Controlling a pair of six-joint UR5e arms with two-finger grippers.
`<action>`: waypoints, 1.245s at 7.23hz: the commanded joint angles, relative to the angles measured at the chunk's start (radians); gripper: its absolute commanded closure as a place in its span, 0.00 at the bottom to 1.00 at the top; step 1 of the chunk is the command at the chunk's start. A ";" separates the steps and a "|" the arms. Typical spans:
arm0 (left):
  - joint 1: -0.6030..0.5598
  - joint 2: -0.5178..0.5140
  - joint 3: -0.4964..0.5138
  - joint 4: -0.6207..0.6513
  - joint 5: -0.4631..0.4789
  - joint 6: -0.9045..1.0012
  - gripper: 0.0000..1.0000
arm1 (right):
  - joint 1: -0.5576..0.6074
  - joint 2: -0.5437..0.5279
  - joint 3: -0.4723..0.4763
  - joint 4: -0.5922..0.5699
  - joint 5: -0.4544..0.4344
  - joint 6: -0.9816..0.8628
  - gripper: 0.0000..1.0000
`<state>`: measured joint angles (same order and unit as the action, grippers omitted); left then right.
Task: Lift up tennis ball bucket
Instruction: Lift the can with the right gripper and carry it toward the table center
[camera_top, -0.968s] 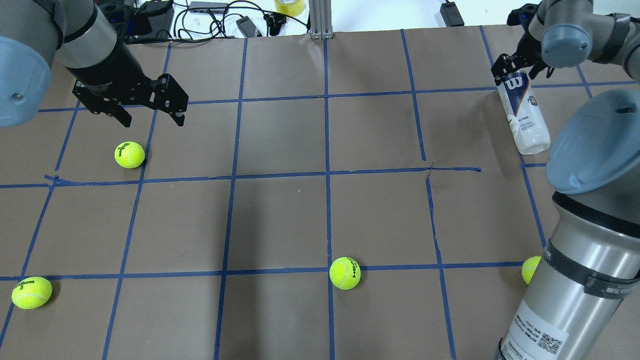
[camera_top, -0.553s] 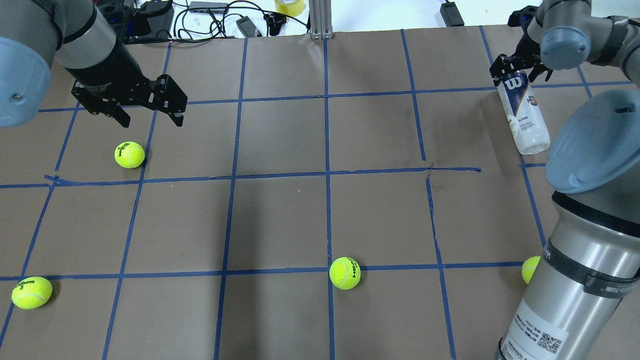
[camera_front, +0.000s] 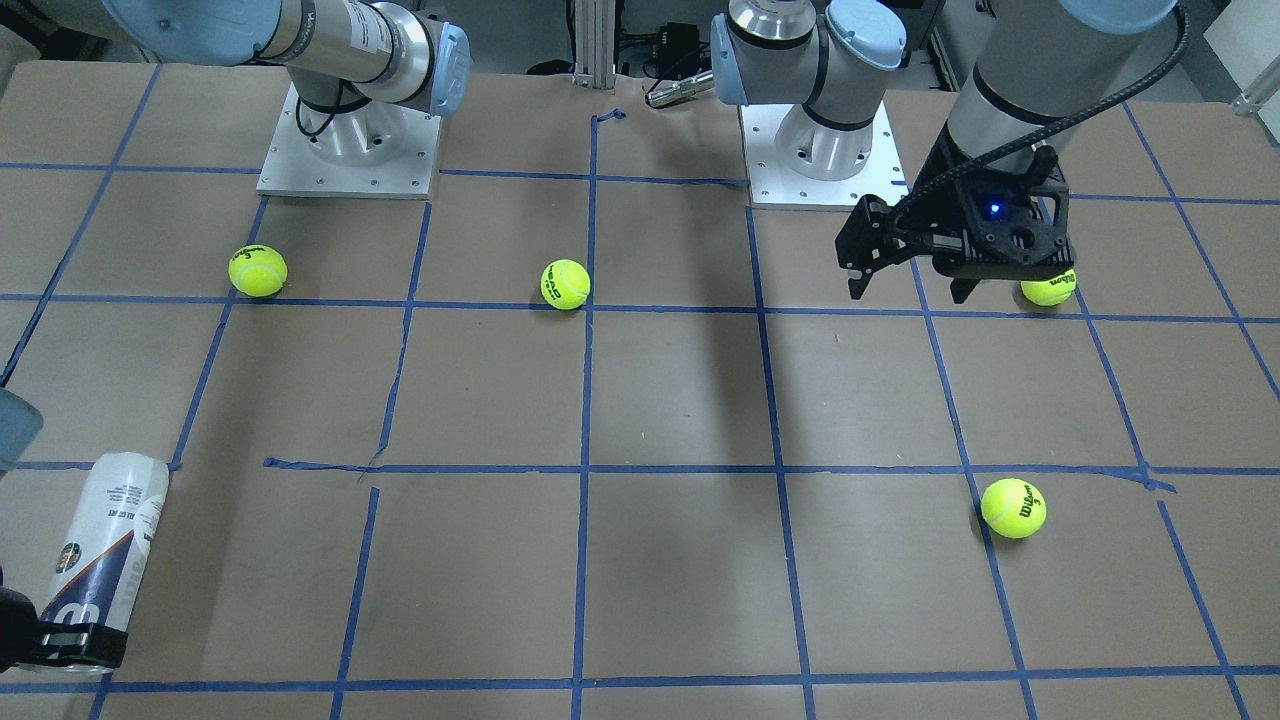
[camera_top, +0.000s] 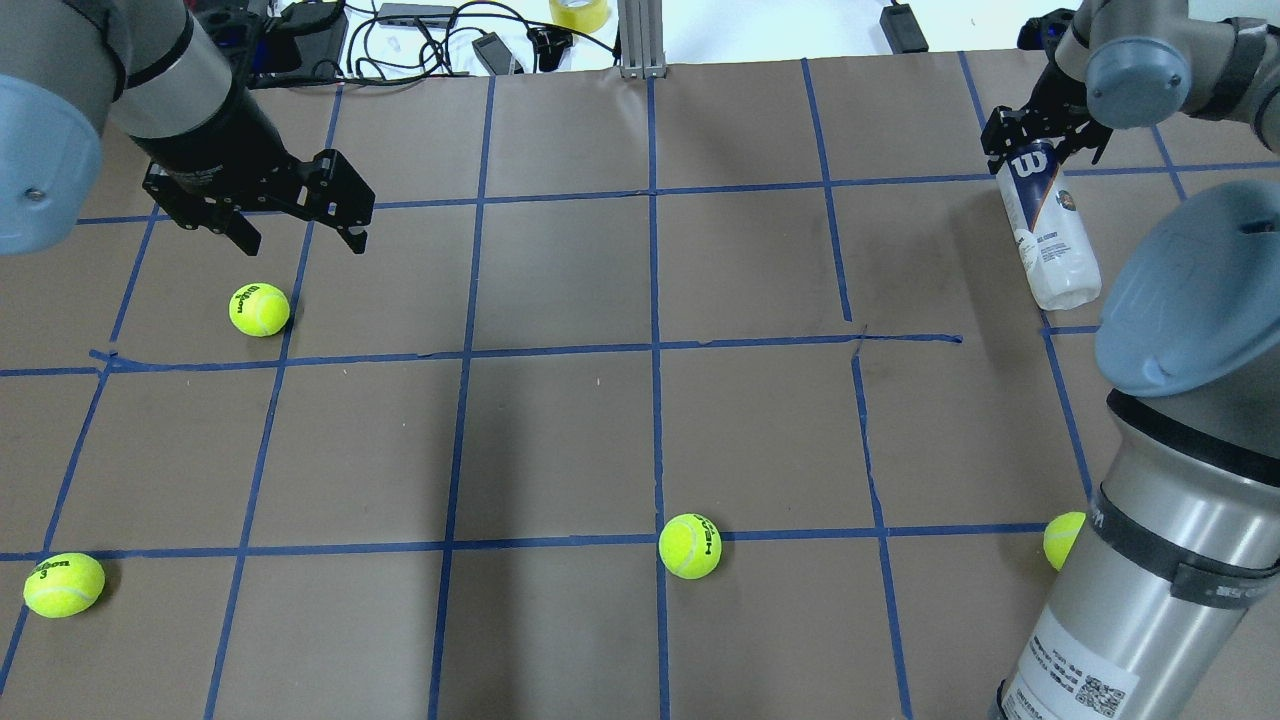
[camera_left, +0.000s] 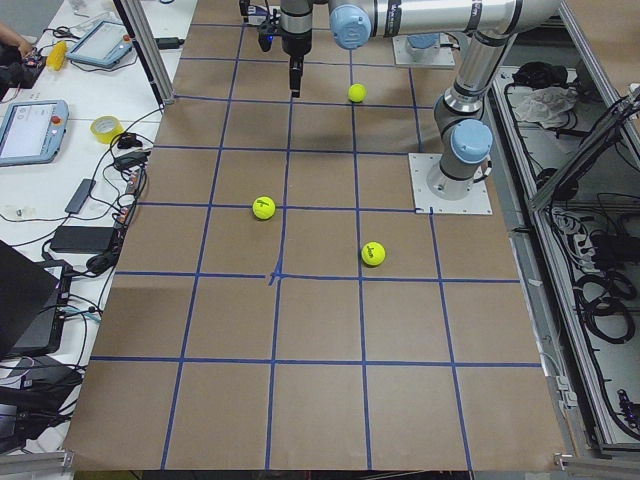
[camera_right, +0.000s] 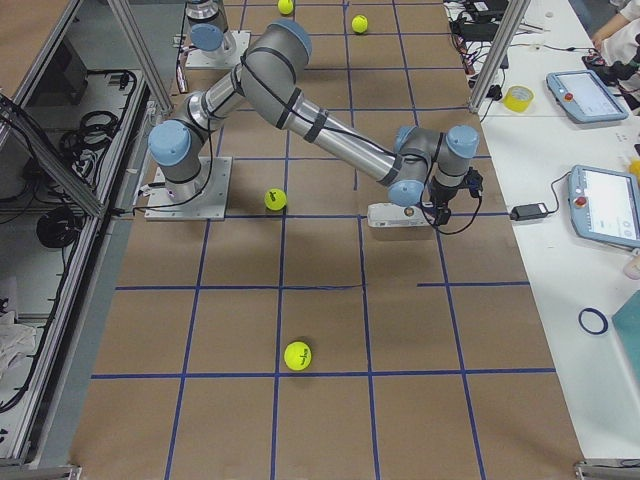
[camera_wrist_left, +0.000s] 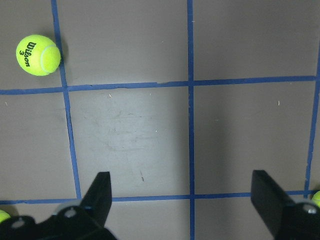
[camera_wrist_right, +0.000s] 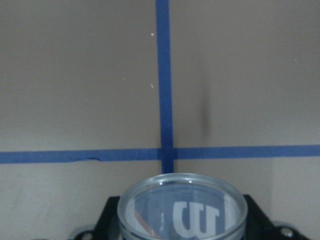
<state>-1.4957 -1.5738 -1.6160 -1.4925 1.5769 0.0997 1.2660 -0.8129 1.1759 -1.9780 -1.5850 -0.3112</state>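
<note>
The tennis ball bucket (camera_top: 1048, 225), a clear tube with a white and navy "W" label, is at the far right of the table. It also shows in the front-facing view (camera_front: 105, 545) and the exterior right view (camera_right: 400, 215). My right gripper (camera_top: 1040, 135) is shut on its far end; the tube's rim (camera_wrist_right: 182, 210) fills the space between the jaws in the right wrist view. The tube's other end rests on the table. My left gripper (camera_top: 300, 235) is open and empty, hovering above the table at the far left (camera_wrist_left: 180, 175).
Loose tennis balls (camera_top: 259, 309) lie on the brown, blue-taped table: one just below my left gripper, one front left (camera_top: 64, 584), one front centre (camera_top: 690, 546), one beside my right arm's base (camera_top: 1060, 538). Cables and devices line the far edge (camera_top: 420, 40).
My right gripper has shifted slightly with the tube's gripped end; the tube's other end has stayed put. The left arm has hardly moved.
</note>
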 joint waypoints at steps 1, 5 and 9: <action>0.002 -0.002 0.001 0.000 0.000 0.000 0.00 | 0.114 -0.099 0.002 0.048 0.007 -0.050 0.55; 0.008 0.001 0.002 0.001 0.000 0.005 0.00 | 0.535 -0.146 0.033 -0.013 -0.004 -0.249 0.70; 0.057 0.006 0.040 0.000 0.003 0.078 0.00 | 0.743 -0.106 0.086 -0.179 -0.007 -0.644 0.69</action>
<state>-1.4578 -1.5677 -1.5907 -1.4922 1.5788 0.1708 1.9705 -0.9340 1.2486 -2.1273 -1.5904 -0.8444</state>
